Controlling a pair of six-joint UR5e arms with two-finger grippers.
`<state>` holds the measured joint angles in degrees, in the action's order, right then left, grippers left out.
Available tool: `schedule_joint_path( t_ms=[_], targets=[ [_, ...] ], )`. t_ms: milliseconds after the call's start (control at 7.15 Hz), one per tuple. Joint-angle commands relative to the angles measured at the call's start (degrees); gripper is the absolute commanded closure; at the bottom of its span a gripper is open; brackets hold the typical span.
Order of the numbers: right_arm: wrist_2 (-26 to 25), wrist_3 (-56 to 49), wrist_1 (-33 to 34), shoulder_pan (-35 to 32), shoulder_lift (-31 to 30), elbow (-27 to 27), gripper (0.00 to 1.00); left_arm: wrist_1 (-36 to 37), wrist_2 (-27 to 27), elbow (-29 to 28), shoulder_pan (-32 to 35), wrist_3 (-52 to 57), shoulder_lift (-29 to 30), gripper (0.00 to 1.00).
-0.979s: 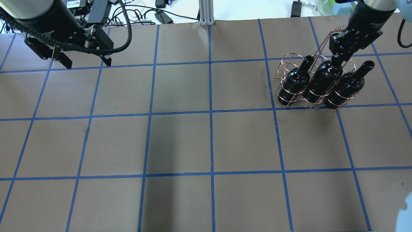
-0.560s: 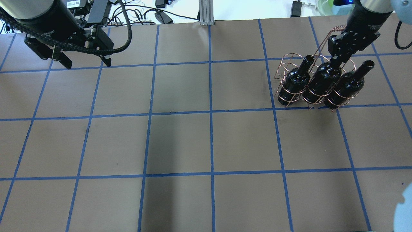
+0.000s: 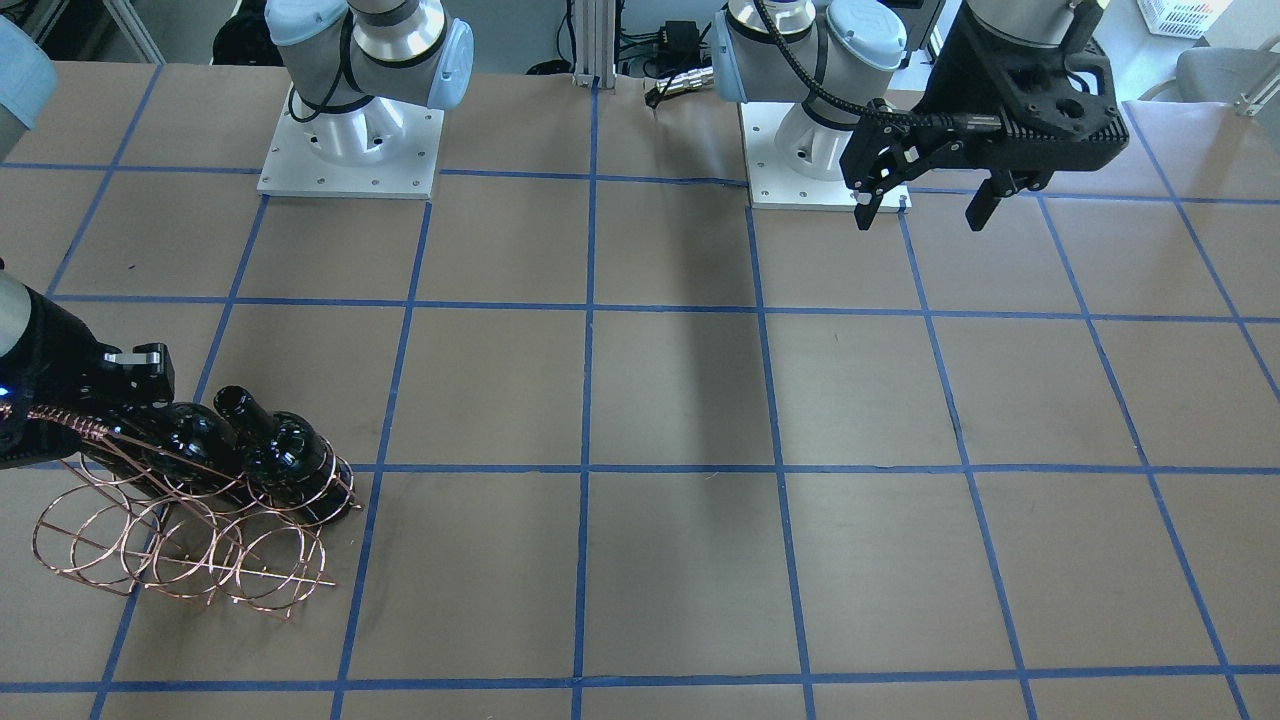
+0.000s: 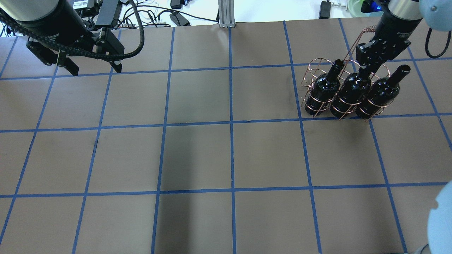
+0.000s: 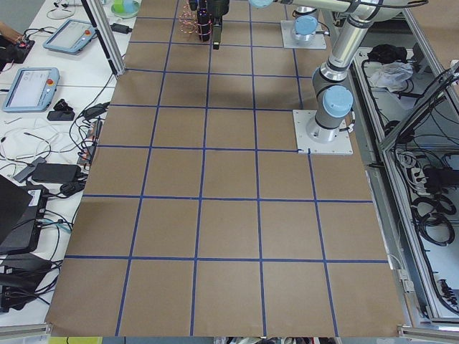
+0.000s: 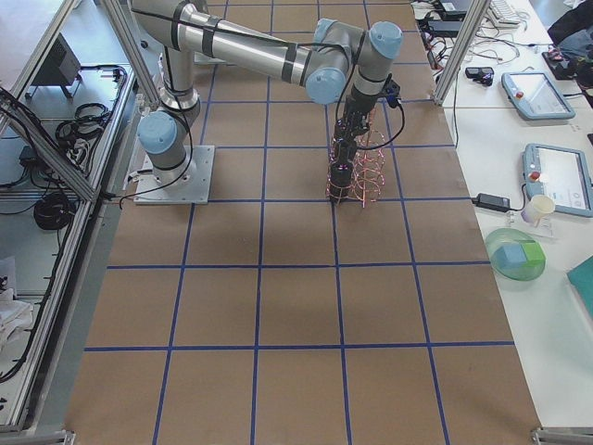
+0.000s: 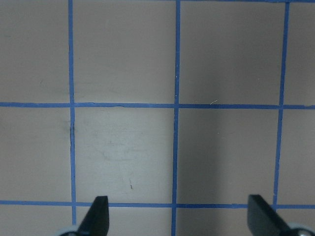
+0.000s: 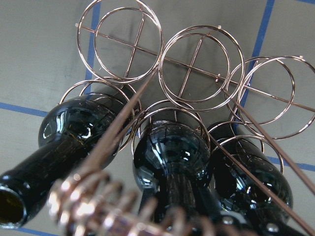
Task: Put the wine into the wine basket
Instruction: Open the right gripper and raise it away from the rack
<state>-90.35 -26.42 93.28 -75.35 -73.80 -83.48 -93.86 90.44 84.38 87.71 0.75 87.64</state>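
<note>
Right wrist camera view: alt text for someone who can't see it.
Three dark wine bottles stand in the near rings of a copper wire basket, seen from above; its far rings are empty. The middle bottle rises toward the camera.

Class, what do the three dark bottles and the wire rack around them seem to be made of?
The bottles: likely glass, glossy near-black, with sharp light reflections on the shoulders. The wire rack: thin metal wire, shiny copper-coloured; plated or solid, cannot tell.
</note>
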Motion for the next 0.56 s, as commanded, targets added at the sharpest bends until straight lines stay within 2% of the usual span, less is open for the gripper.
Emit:
schedule_joint_path(
  t_ms=[0,280,420],
  targets=[
    [-2.80,0.05,-0.47,-0.15,-0.55,0.07,0.03,0.00,0.00,0.00,0.00,-0.05,-0.01,0.00],
    [-2.38,0.31,-1.09,-0.23,-3.09,0.16,0.00,0.00,0.00,0.00,0.00,0.04,-0.01,0.00],
    [-2.81,0.40,-1.52,-0.84,-6.24,0.16,0.00,-0.09,0.00,0.00,0.00,0.04,-0.01,0.00]
  ],
)
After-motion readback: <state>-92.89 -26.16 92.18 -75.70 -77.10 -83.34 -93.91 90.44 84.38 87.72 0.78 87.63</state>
